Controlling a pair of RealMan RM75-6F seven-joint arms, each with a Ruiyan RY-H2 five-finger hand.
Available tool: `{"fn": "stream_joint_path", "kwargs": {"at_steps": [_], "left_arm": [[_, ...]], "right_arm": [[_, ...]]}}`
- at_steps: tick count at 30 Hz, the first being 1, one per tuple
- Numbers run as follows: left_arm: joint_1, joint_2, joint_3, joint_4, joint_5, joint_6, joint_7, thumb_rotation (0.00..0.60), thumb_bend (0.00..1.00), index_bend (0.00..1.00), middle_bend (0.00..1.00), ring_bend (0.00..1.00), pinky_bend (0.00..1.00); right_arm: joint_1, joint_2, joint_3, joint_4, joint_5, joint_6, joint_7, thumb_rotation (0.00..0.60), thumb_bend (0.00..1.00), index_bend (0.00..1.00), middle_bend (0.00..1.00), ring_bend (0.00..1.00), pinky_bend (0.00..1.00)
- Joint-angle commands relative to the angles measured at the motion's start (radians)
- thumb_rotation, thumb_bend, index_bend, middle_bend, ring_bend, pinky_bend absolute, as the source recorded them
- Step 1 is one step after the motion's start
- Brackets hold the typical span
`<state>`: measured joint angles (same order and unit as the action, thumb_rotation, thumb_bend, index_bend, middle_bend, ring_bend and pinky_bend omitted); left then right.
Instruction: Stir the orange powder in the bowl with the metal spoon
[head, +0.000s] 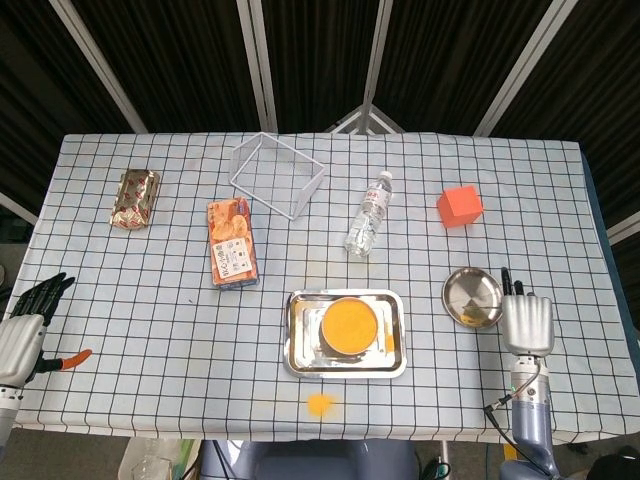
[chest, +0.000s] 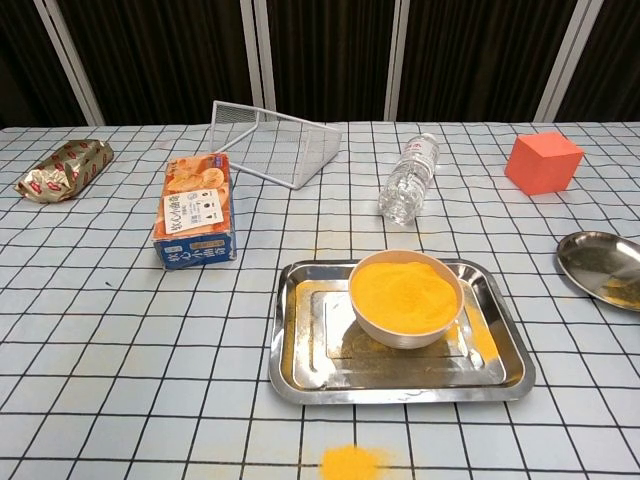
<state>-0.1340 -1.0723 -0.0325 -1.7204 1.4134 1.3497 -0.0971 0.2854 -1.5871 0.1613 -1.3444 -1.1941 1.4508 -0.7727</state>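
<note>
right hand (head: 527, 323) down at the table's near right corner, back of the palm facing up, dark fingertips (head: 507, 279) poking toward the small metal dish (head: 473, 297) and sitting just beside its rim. can't tell if holding anything or how far open, since only the back shows. no spoon visible anywhere in either view, so can't say where that is. left hand (head: 25, 326) way over at the near left edge, dark fingers spread apart, nothing gripped as far as visible, with a little orange-tipped thing (head: 70, 360) lying just beside it on the cloth.

bowl (chest: 406, 297) heaped with orange powder (chest: 405, 291), sitting inside the steel tray (chest: 300, 340) near the front middle of the checkered table (head: 160, 300), well left of the right hand and far from the left one. some powder dusted on the tray floor and a small spilled pile (chest: 350, 462) on the cloth in front of the tray.
</note>
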Motion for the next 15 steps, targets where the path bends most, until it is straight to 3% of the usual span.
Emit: {"fn": "stream_joint_path", "kwargs": {"at_steps": [1,15], "left_arm": [[0.0,0.0,0.0,0.0,0.0,0.001,0.0,0.6,0.01,0.0,0.0,0.0,0.0],[0.001,-0.001,0.001,0.001,0.004,0.003,0.0,0.6,0.01,0.0,0.0,0.0,0.0]], "right_arm": [[-0.002,0.003,-0.001,-0.002,-0.001,0.003,-0.001,0.6,0.43,0.13,0.37,0.67,0.82],[-0.034,0.102,-0.034,-0.1,-0.073,0.057,-0.003,0.6,0.41,0.09,0.33,0.67,0.82]]}}
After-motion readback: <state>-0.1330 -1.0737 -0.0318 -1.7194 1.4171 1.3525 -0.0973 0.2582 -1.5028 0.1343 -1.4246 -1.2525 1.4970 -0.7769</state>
